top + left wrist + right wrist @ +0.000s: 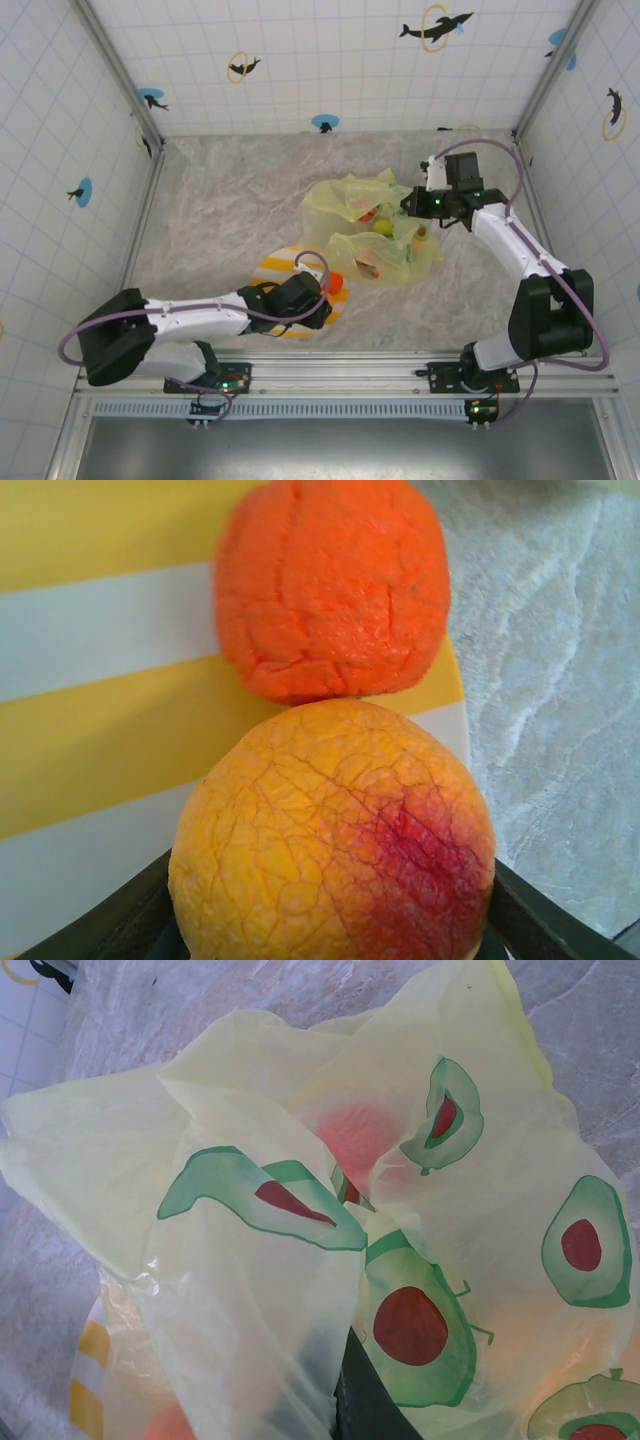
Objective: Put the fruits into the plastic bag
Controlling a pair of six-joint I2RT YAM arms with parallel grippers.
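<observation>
So, the marbled grey tabletop (220,210) is boxed in by white tiled, dolphin-stickered walls (300,50). The plastic bag (370,225) is pinched at its edge by the right gripper (412,203). The peach (330,840) on the striped plate (275,265) is gripped by the left gripper (325,292).

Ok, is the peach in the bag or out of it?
Out: the peach sits on the striped plate beside an orange fruit, not inside the bag.
</observation>
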